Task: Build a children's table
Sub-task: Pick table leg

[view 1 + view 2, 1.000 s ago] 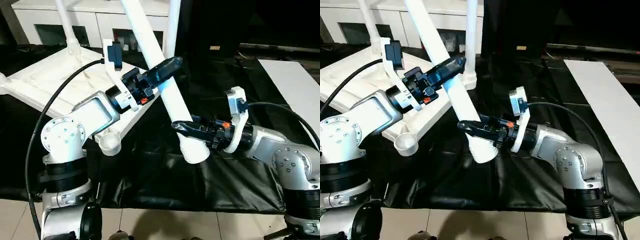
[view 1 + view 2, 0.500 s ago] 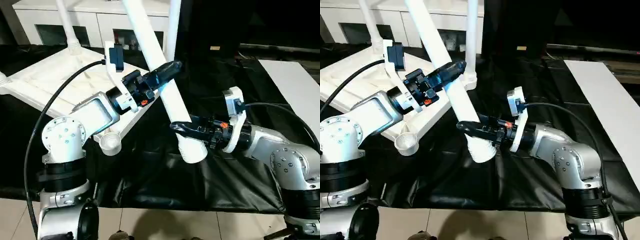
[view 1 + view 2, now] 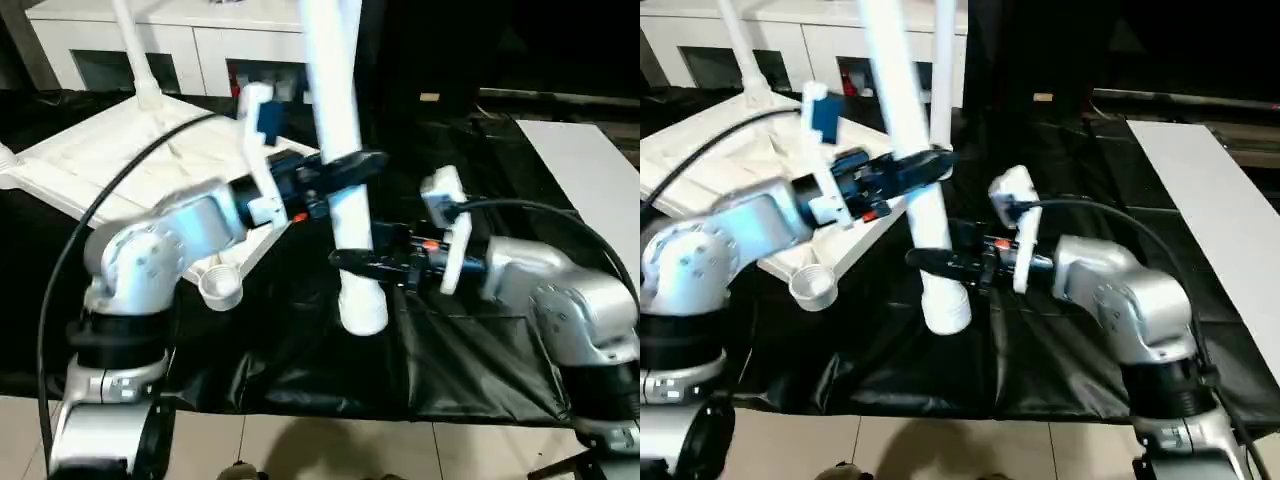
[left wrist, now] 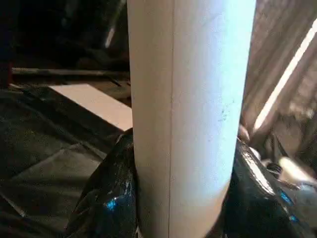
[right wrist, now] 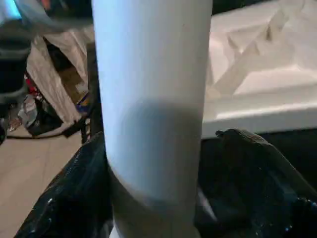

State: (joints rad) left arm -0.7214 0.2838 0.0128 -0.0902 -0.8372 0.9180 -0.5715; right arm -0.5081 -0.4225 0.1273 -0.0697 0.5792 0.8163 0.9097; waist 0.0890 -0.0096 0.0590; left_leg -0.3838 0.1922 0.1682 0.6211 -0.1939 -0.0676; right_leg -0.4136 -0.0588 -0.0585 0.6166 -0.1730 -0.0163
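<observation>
We hold one white leg [image 3: 345, 190] almost upright above the black cloth [image 3: 420, 350], its wide end hanging down just over the cloth. Our left gripper [image 3: 350, 165] closes its two fingers around the middle of this leg. Our right gripper [image 3: 360, 262] is lower on the same leg; one finger [image 5: 74, 198] touches it, the other finger stands a little apart, so its jaws are loosened. The tabletop [image 3: 120, 160] lies upside down on our left side, with two legs [image 3: 130, 50] already standing in its far sockets and an empty corner socket [image 3: 221, 287] near us.
</observation>
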